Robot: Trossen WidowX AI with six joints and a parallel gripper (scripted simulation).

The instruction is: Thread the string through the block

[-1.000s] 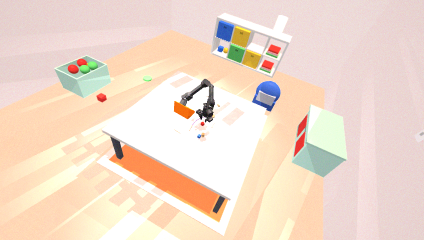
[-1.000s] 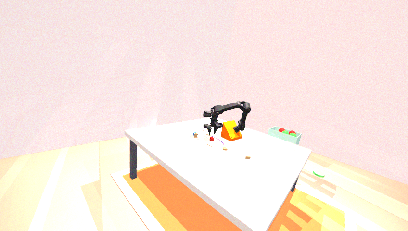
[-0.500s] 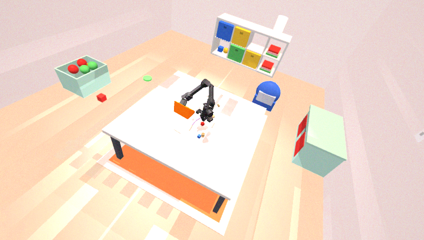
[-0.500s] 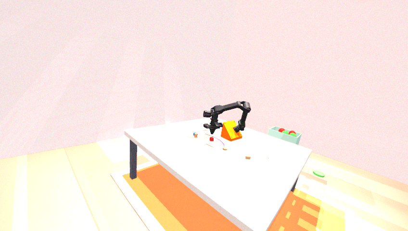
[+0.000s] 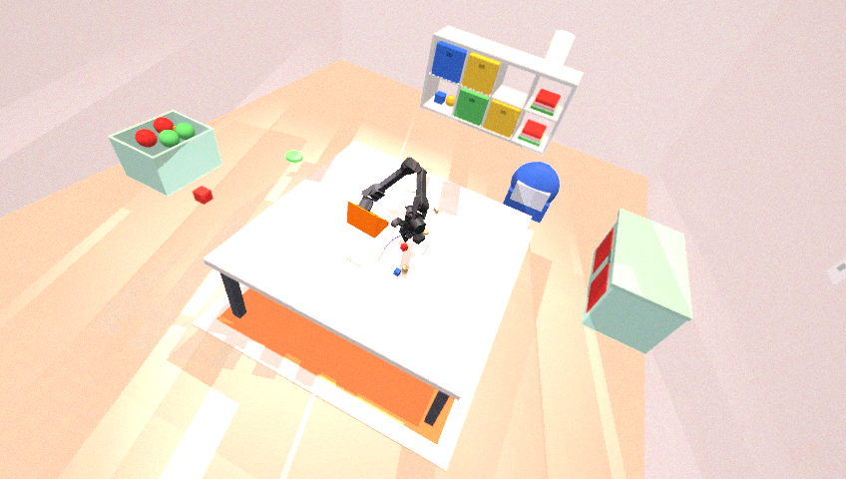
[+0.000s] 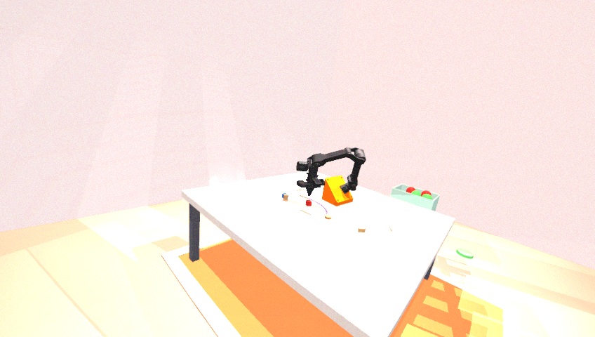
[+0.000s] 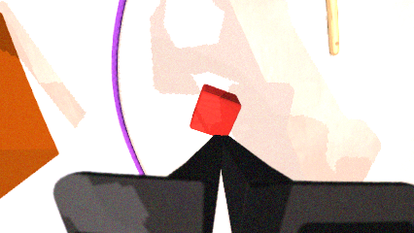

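Observation:
My gripper [image 7: 221,142] is shut, its tips touching with nothing seen between them, low over the table just short of a small red cube [image 7: 215,116]. It also shows in the exterior view [image 6: 310,192]. The purple string [image 7: 118,83] curves past on the left and runs behind my left finger; the stick at its end is hidden. The string leads to the round wooden button [image 6: 328,217]. A small wooden block [image 6: 361,229] lies further off; its hole is too small to see.
The orange wedge [image 7: 19,131] that carries the arm's base stands at the left. A loose stick [image 7: 332,26] lies at the upper right. A blue cube [image 5: 397,271] and a small wooden cylinder [image 5: 405,269] lie near the red cube.

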